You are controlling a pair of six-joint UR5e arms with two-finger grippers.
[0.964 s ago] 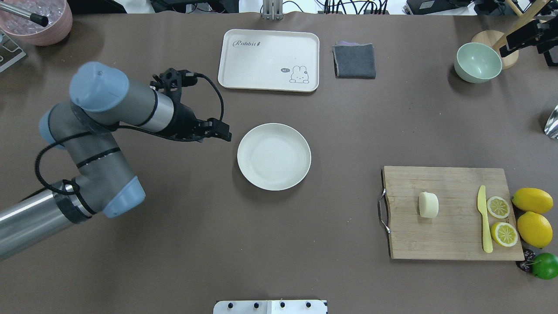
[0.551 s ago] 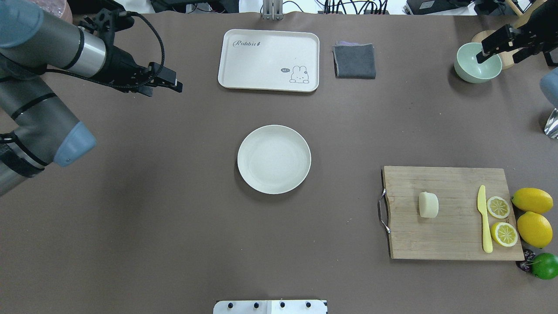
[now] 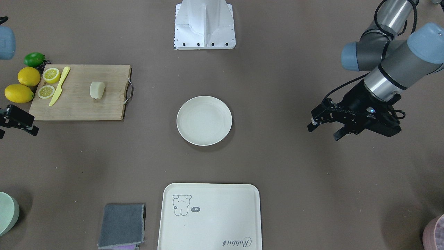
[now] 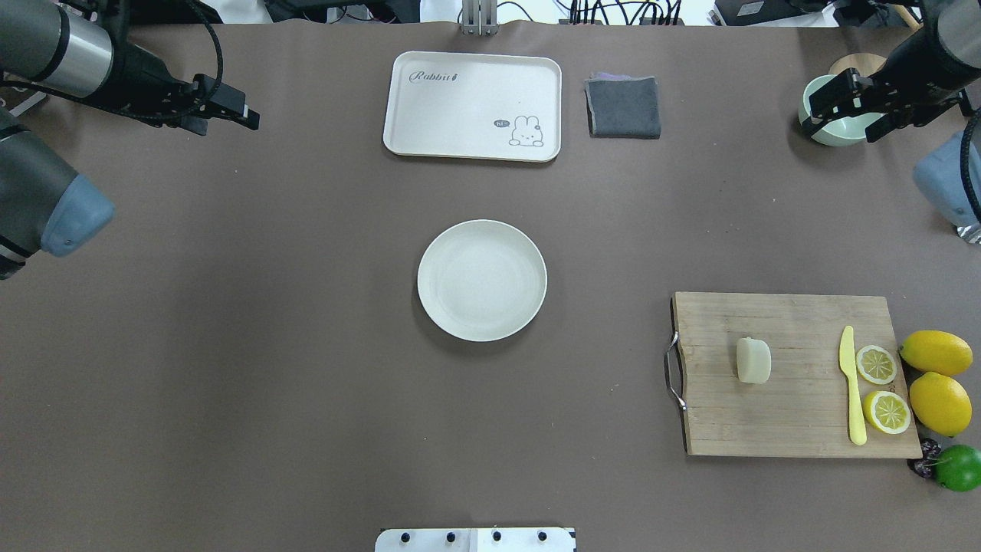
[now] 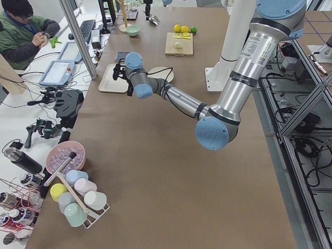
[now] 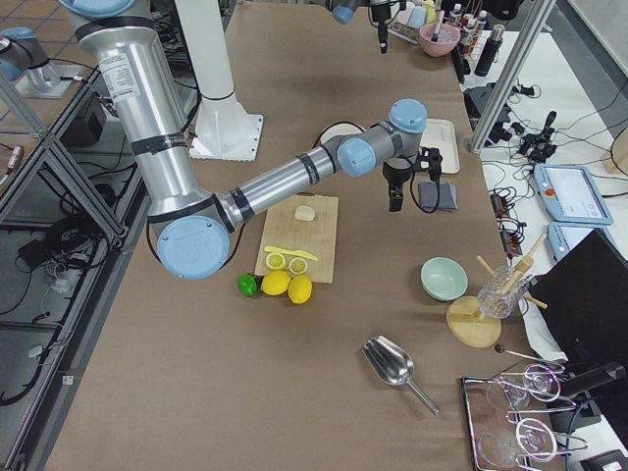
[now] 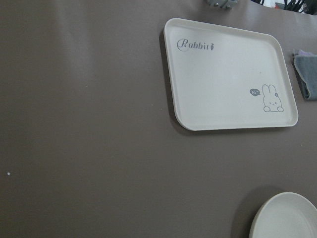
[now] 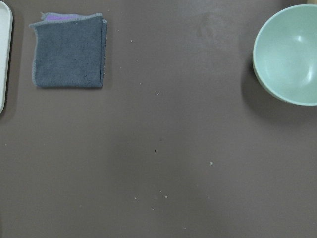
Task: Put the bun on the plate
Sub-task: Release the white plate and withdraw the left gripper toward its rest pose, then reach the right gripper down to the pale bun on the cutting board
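Note:
The pale cream bun [image 4: 753, 360] [image 3: 97, 89] lies on its side on a wooden cutting board [image 4: 789, 418] at the near right, untouched. The round off-white plate [image 4: 482, 280] [image 3: 204, 120] sits bare at the table's middle; its edge shows in the left wrist view [image 7: 287, 218]. My left gripper [image 4: 228, 123] [image 3: 324, 132] hovers open over the far left of the table, well away from the plate. My right gripper [image 4: 843, 123] hangs open over the far right, above bare table beside a green bowl, far from the bun. Neither gripper holds anything.
A cream rabbit tray [image 4: 472, 106] and a folded grey cloth [image 4: 623, 106] lie at the back. The mint bowl [image 8: 290, 54] stands back right. A yellow knife [image 4: 851, 383], two lemon halves, whole lemons [image 4: 939, 402] and a lime crowd the board's right end. A person [image 5: 23, 31] sits beyond the table.
My left arm swung from beside the plate back to the far left. My right gripper came inward from the far right corner and is over bare table beside the green bowl. Bun and plate stayed put.

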